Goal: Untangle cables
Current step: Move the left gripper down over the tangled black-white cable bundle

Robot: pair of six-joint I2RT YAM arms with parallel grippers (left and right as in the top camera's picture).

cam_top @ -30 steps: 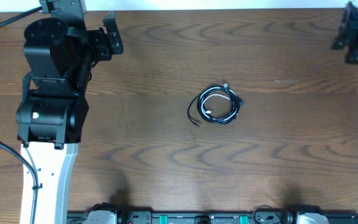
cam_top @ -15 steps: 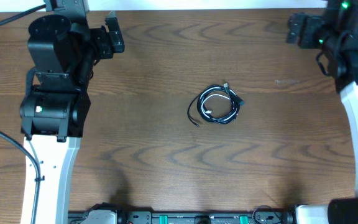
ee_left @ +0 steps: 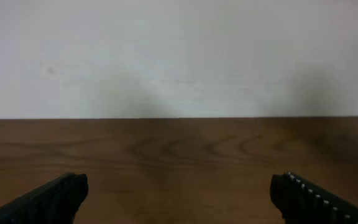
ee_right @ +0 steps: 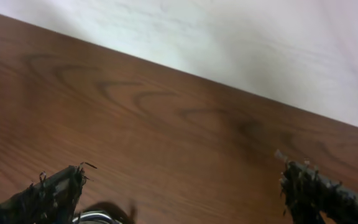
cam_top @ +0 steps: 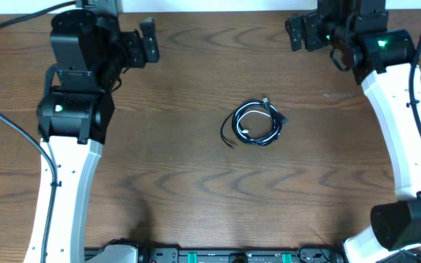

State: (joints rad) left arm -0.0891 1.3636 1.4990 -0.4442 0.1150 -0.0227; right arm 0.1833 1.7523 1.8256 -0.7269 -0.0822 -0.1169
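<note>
The cables (cam_top: 258,123) lie as one small loose coil on the bare wooden worktop (cam_top: 196,175), and everything else is placed from that coil. The black cable (cam_top: 224,133) makes up most of the ring; one short tail leaves the coil's left side and curls toward the near edge, and a small plug end sticks out at the far side. The white cable (cam_top: 248,111) runs inside the black loops, wound in with them, so the two are touching and not separated. Nothing else touches the coil. The left fingers (cam_top: 149,40) sit well apart from it, far back and to the left, close to the worktop's rear edge, with the left arm (cam_top: 68,146) stretching along that side. The right fingers (cam_top: 298,33) are also well away from the coil, behind it and a little to the right, with the right arm (cam_top: 397,124) curving down that side. From the left wrist, the left fingers (ee_left: 48,199) stand wide apart with only wood grain and the pale wall (ee_left: 179,56) between them. From the right wrist, the right fingers (ee_right: 45,196) are likewise spread wide and hold nothing; their tips look frayed. Only the right wrist view shows a bit of the coil. A small pale, shiny curve peeks in at the bottom edge beside the right arm's lower-left finger; it is part of the coil.
</note>
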